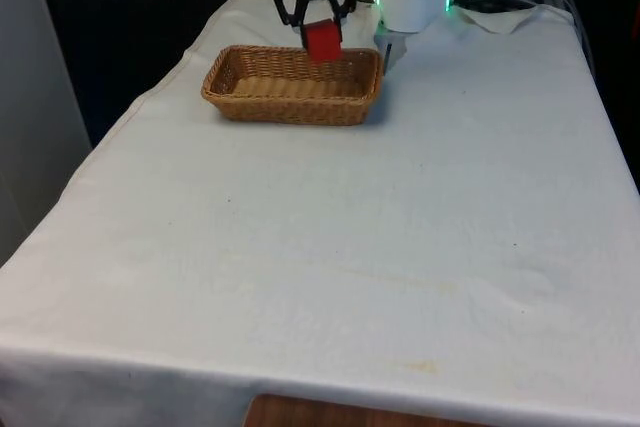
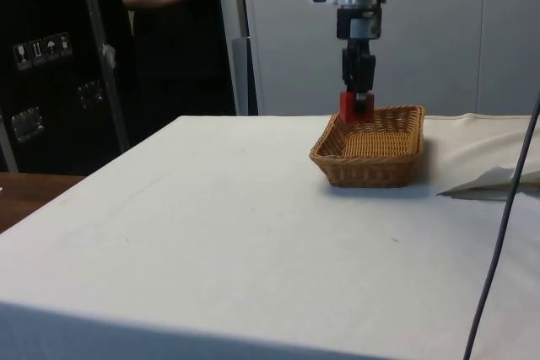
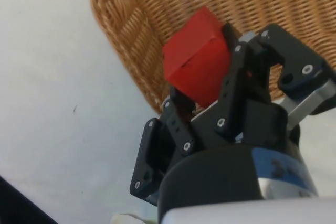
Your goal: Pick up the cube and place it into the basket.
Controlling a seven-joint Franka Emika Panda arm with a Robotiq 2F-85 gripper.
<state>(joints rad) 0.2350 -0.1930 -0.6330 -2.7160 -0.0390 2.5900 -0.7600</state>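
Both fingers of my gripper [image 1: 321, 27] clamp the red cube [image 1: 323, 42] (tilted, apparently) above the wicker basket [image 1: 255, 97], near its far rim.

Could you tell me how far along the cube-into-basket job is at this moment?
The pick looks done: the gripper is shut on the red cube and holds it off the cloth. In hand is the carry: in the side view the cube hangs at the wicker basket's rim, over its interior. Left: lower it, open the fingers, and withdraw.
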